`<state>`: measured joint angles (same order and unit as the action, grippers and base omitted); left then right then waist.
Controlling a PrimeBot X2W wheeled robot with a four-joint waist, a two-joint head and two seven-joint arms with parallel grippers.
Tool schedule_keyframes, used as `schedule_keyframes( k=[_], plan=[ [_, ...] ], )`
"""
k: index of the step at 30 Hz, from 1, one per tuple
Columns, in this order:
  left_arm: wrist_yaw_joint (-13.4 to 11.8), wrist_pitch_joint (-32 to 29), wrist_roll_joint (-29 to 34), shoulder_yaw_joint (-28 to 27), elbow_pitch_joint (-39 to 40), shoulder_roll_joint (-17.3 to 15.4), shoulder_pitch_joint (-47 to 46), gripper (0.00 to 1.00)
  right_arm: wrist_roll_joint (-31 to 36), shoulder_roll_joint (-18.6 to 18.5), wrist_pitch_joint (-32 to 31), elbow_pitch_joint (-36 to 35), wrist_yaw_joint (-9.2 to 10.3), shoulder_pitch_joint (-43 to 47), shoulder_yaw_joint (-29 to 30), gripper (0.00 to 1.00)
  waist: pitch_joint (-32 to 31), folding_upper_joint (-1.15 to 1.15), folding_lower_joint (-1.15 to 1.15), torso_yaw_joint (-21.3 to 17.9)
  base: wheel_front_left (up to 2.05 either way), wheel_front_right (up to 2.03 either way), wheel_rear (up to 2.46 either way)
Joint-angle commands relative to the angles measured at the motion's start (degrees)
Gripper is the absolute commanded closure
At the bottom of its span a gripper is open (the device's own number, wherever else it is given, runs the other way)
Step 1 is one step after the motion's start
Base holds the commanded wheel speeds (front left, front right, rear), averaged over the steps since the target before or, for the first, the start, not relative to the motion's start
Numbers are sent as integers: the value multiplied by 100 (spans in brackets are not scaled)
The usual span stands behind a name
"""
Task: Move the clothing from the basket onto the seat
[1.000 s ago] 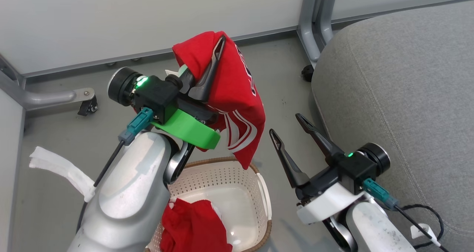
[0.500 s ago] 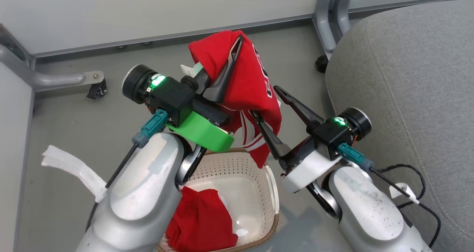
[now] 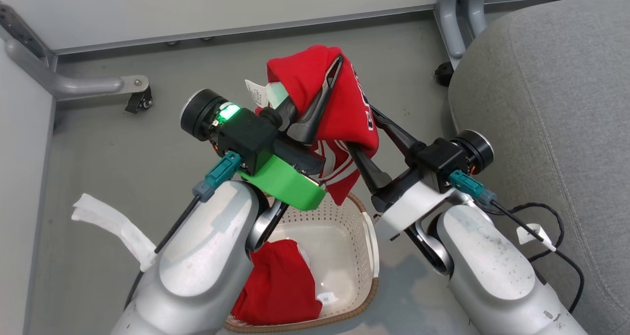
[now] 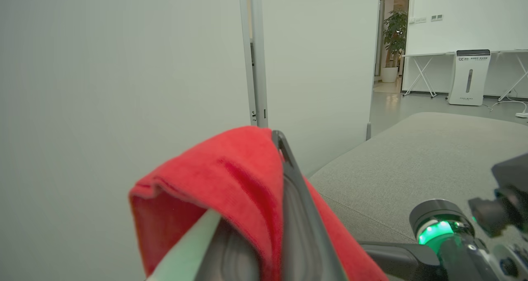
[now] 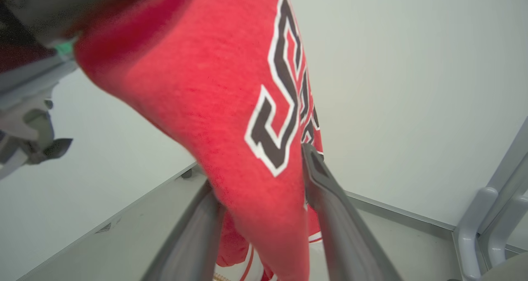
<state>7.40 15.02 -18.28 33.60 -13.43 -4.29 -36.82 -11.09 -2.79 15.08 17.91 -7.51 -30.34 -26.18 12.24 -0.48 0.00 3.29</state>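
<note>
A red jersey point(image 3: 315, 79) with white stripes and block lettering hangs from my left gripper point(image 3: 330, 67), which is shut on its top fold above the basket point(image 3: 375, 256). My right gripper point(image 3: 364, 128) has come in from the right. In the right wrist view its two fingers point(image 5: 330, 198) stand apart on either side of the hanging jersey point(image 5: 214, 87). A plain red garment point(image 3: 280, 286) lies inside the cream perforated basket. The grey seat point(image 3: 541, 104) is to the right and also lies behind the held jersey point(image 4: 214, 178) in the left wrist view.
A white strip point(image 3: 113, 222) hangs from my left arm's cable at left. Grey metal frame legs point(image 3: 460, 15) and casters point(image 3: 138, 101) stand along the pale wall. A black cable point(image 3: 546, 212) trails by the seat's edge.
My right gripper has swung left to the jersey, and its fingers now straddle the hanging cloth and have narrowed a little. The left gripper keeps its hold. The camera has shifted.
</note>
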Motion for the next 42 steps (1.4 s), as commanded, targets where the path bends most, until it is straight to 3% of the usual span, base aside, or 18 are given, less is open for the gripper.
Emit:
schedule_keyframes(
  k=[1,2,15,16,17,28,42],
  plan=[
    [15,23,-34,21,31,23,-33,100,-35,-19,13,35,4,-105,-13,67,23,48,0,22,0,0,0],
    [15,23,-37,46,40,30,-28,100,-58,-19,13,76,4,-119,-32,100,30,48,0,31,0,0,0],
    [15,23,-69,154,-20,31,178,100,-140,-19,13,139,4,-64,83,100,-107,48,0,13,0,0,0],
    [15,23,-57,144,-19,35,212,47,-147,-20,13,128,4,-43,96,100,-123,48,0,0,0,0,0],
    [15,23,-42,149,-46,34,249,0,-147,-19,13,118,4,-30,107,100,-136,48,0,-10,0,0,0],
    [15,22,144,79,-53,-82,620,0,-127,-19,14,65,4,180,328,100,-296,48,0,-70,0,0,0],
    [15,22,279,71,-28,-191,1010,0,130,-21,14,8,4,293,1064,100,-356,48,0,-190,0,0,0]
  ],
)
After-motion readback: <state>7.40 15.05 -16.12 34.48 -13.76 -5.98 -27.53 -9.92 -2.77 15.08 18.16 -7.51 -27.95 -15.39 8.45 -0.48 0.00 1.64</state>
